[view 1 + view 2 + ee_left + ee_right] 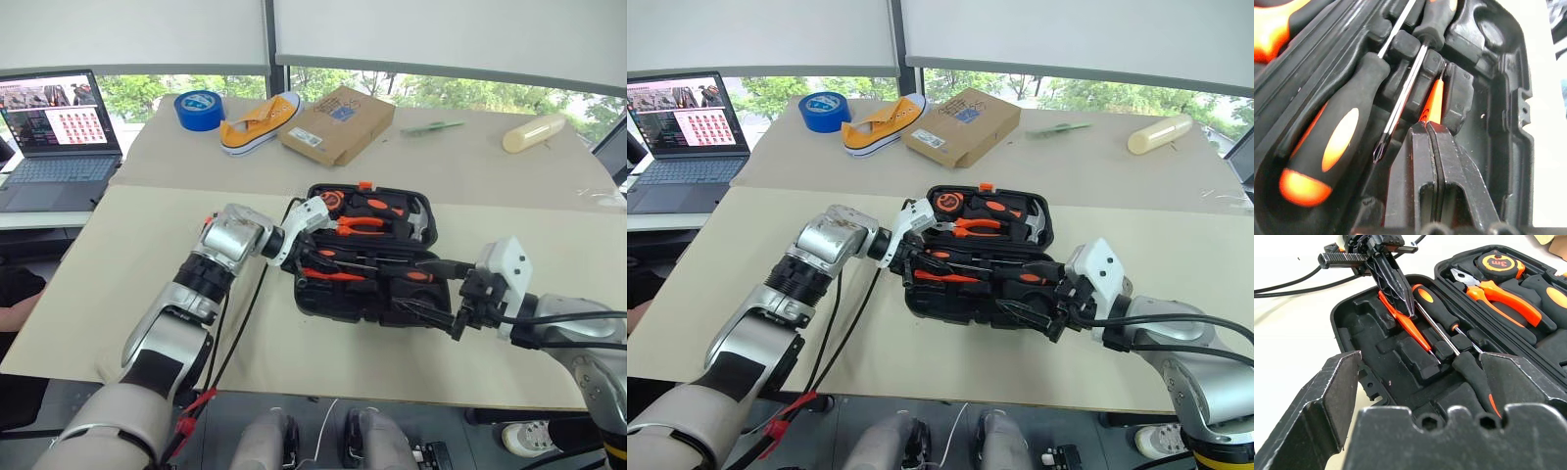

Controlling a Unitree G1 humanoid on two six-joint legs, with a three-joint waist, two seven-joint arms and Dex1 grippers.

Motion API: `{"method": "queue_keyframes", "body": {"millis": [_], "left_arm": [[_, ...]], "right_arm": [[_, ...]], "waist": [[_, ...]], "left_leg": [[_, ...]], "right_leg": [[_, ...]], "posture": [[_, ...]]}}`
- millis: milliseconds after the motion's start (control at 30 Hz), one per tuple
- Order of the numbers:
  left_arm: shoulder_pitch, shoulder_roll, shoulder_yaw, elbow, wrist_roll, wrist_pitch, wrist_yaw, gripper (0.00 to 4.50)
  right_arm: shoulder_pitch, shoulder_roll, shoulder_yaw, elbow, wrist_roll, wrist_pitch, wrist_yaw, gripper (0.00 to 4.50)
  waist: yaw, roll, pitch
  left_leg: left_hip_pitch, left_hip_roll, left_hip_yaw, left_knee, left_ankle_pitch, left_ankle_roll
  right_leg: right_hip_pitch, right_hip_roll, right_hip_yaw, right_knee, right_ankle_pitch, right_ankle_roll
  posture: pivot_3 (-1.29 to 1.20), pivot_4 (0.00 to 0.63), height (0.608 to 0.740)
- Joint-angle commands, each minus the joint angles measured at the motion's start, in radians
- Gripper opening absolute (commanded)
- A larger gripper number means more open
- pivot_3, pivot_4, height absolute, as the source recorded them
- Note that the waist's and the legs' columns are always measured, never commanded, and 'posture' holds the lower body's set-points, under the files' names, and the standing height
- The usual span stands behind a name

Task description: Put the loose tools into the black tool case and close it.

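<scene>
1. The black tool case [367,257] lies open on the tabletop [137,284], between the two hands.
2. The left hand [1396,296] reaches into the near half of the case. Its fingers [1436,166] are pressed together, narrow, with their tips on the slim orange tester screwdriver [1409,326].
3. The tester screwdriver lies in a slot directly under the left fingertips. It is not gripped.
4. Two black-and-orange screwdrivers [1436,308] lie in slots just beside the left hand.
5. The right hand [460,308] hovers at the case's near right corner, fingers spread wide, holding nothing.
6. Orange pliers [1498,291] and a tape measure [1498,263] sit in the far half, beyond both hands.
</scene>
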Motion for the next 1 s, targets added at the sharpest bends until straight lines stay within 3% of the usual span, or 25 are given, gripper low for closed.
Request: {"method": "queue_keyframes", "body": {"millis": [33,333,533,1000], "left_arm": [[-0.062,-0.014,0.036,0.022,-0.021,-0.003,0.011,0.05],[-0.055,-0.055,-0.041,0.102,0.055,-0.091,0.034,0.05],[0.024,-0.016,-0.121,0.017,0.095,-0.141,-0.013,0.05],[0.119,0.045,-0.043,-0.118,0.066,-0.241,0.008,0.05]], "right_arm": [[-0.004,-0.002,-0.013,-0.019,0.000,-0.025,0.001,4.50],[-0.001,-0.001,-0.011,-0.025,-0.001,-0.024,-0.001,4.50],[0.009,0.001,-0.016,-0.029,-0.002,-0.024,-0.006,4.50],[-0.007,0.008,0.003,-0.007,-0.013,-0.030,0.000,4.50]], "waist": [[0.002,0.000,0.000],[0.000,0.000,0.000],[-0.001,0.000,0.000],[-0.015,0.000,-0.002]], "left_leg": [[0.000,0.000,0.000,0.000,0.000,0.000],[0.000,0.000,0.001,0.000,0.000,0.000],[0.001,0.000,0.000,0.000,0.000,0.000],[0.001,0.000,0.000,-0.001,0.000,0.000]], "right_leg": [[0.000,0.000,0.000,0.000,0.000,0.000],[0.000,0.000,0.000,0.000,0.000,0.000],[0.000,0.000,0.000,0.000,0.000,0.000],[0.000,0.000,0.001,0.000,0.000,0.000]], "posture": [[0.00,0.150,0.731],[0.00,0.150,0.731],[0.00,0.150,0.731],[0.00,0.150,0.731]]}}
